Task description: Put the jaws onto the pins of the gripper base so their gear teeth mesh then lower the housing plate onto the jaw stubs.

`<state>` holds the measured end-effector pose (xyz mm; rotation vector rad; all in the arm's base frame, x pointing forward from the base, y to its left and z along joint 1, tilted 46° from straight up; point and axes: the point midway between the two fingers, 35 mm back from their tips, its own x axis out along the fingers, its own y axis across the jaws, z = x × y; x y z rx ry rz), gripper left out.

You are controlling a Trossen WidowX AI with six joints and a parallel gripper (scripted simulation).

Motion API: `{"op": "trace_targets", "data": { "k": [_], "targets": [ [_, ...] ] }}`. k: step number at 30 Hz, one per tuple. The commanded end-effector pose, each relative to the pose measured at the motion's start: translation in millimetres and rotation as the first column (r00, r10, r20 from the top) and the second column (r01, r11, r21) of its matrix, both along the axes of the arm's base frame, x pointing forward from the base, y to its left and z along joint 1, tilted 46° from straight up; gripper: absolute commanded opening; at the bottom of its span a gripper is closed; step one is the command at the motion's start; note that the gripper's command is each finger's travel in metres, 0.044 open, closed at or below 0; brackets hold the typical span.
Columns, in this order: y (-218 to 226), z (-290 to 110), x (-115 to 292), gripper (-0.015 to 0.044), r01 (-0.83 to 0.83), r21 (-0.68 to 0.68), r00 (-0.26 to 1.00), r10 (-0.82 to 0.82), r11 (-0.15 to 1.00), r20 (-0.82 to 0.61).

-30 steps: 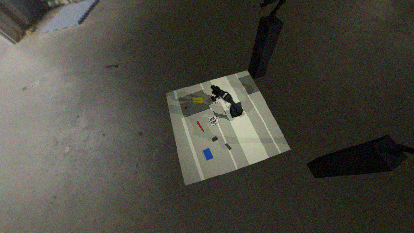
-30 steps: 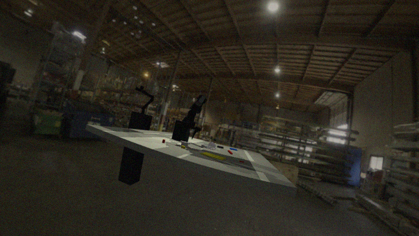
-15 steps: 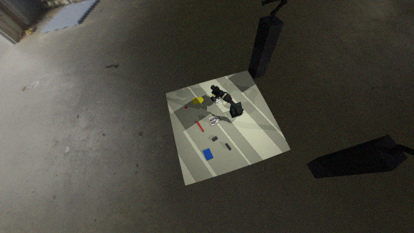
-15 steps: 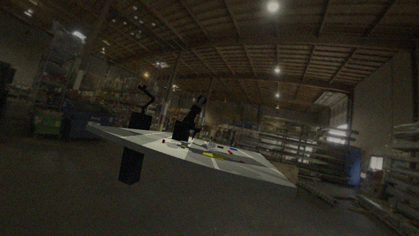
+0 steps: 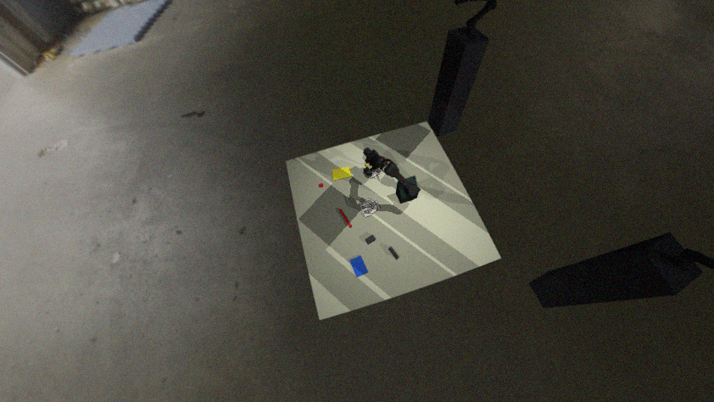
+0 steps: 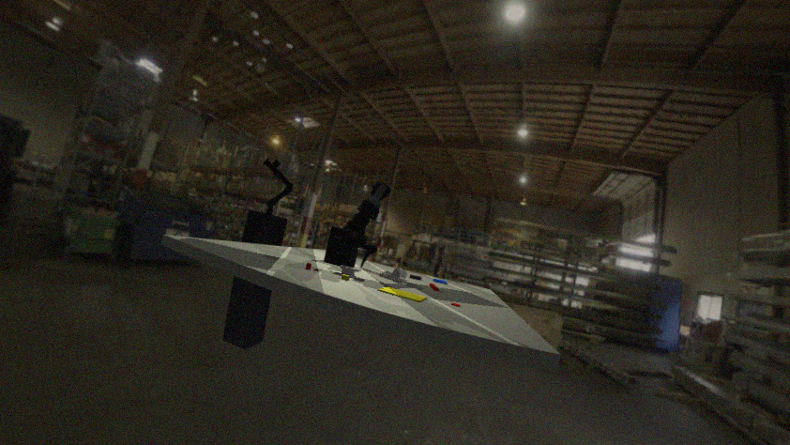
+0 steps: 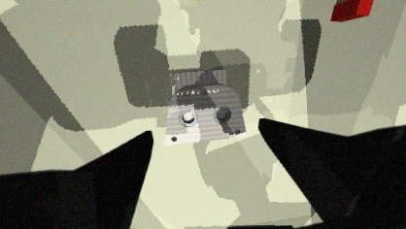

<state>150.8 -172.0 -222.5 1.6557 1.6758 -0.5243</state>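
A light grey plate with two round ringed features, which looks like the housing plate, lies on the table in the wrist view. It also shows as a small pale shape beside the arm. My gripper is open and empty above it, with one black finger to each side of the plate. Another pale grey part lies farther along the table, and looks like the gripper base. Its pins, jaws and gear teeth are too small to make out.
A yellow slab, a red bar, a blue slab and two dark blocks lie on the table. A red block and a small yellow block are near the plate.
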Motion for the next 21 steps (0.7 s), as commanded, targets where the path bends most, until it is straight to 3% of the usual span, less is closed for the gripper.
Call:
{"op": "trace_targets", "data": {
  "k": [1, 21],
  "targets": [
    [4, -2, 0, 0.0440, 0.004, 0.006, 1.000, -0.004, 1.000, -0.003],
    [23, -22, 2, 0.0440, 0.004, 0.007, 1.000, -0.004, 1.000, -0.002]
  ]
}}
